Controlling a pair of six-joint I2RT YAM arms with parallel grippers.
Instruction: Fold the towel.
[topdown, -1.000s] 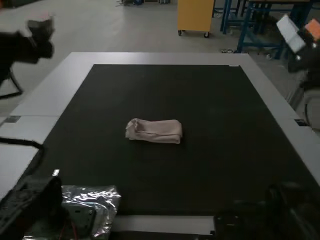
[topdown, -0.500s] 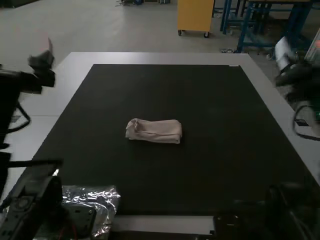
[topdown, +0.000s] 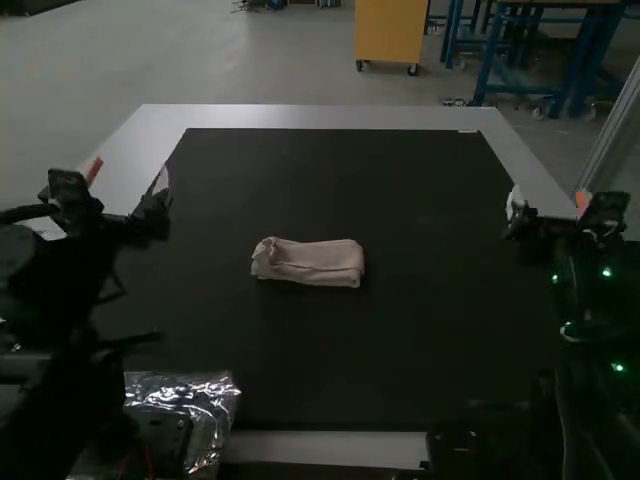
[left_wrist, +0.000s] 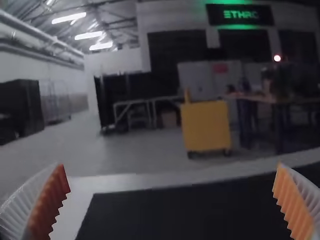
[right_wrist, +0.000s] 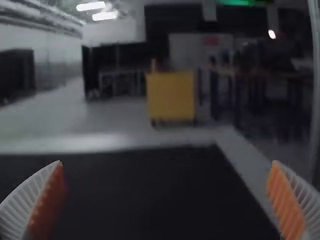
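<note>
Crinkled, silvery plastic lies at the near left of a pale-rimmed table, close to the left arm, catching the light in bright creases beside the table's near rim. Beyond it spreads a broad black mat, and on the mat, around the middle of the tabletop, rests a pale pinkish towel, folded into a compact, narrow strip whose long sides run left to right. Its left end is rumpled, with a small curl of cloth standing up, while its right end lies squarer and flatter; the number of layers cannot be told. Well apart from the cloth, the two arms flank it, released of any hold. The right gripper is poised toward the mat's right side, its fingers parted wide, the ribbed white backs and orange pads facing each other across an empty gap. The left gripper appears farther up the opposite side, around the mat's left border, its own orange-padded fingers likewise spread far apart and grasping nothing. Farthest off, past towel and grippers alike, the mat ends in a straight edge, with the table's pale far rim stretching behind it.
</note>
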